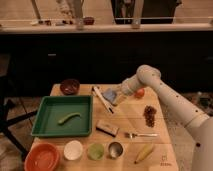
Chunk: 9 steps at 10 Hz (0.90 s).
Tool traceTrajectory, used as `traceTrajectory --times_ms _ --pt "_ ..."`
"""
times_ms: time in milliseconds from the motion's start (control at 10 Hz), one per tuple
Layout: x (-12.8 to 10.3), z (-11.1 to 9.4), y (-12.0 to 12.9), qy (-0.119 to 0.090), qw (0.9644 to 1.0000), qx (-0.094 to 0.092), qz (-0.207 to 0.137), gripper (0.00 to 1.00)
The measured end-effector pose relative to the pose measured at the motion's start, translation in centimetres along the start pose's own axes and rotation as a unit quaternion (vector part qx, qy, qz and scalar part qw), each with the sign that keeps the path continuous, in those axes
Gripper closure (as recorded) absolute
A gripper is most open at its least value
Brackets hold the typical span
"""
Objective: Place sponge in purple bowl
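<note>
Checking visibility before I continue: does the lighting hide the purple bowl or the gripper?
Camera view: warm light on the table, dark background; the purple bowl is dark but distinct against pale wood; the gripper, at the sponge near the table's middle, shows no glare.

Wooden table (125,116) with green tray (47,110), purple bowl (69,91), fork (141,134), banana (144,152), grapes (149,115)
</note>
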State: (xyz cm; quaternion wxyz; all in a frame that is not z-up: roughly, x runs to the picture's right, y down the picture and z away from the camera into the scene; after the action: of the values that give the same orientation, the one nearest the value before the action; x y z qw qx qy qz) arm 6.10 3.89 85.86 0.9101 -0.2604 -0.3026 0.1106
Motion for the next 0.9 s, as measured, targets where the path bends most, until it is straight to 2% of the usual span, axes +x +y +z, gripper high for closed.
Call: traceTrajectory --times_ms 100,500,700,900 --pt "-0.8 0.3 -0.4 0.002 0.9998 0.004 -0.021 1.0" --pt "-2.5 0.8 -1.6 0.011 0.9979 0.018 -0.061 1.0" --pt "-3.2 0.9 -2.4 0.018 0.9965 0.031 -0.076 1.0" --pt "-4.8 1.8 -3.2 0.02 0.9946 0.036 -0.095 1.0"
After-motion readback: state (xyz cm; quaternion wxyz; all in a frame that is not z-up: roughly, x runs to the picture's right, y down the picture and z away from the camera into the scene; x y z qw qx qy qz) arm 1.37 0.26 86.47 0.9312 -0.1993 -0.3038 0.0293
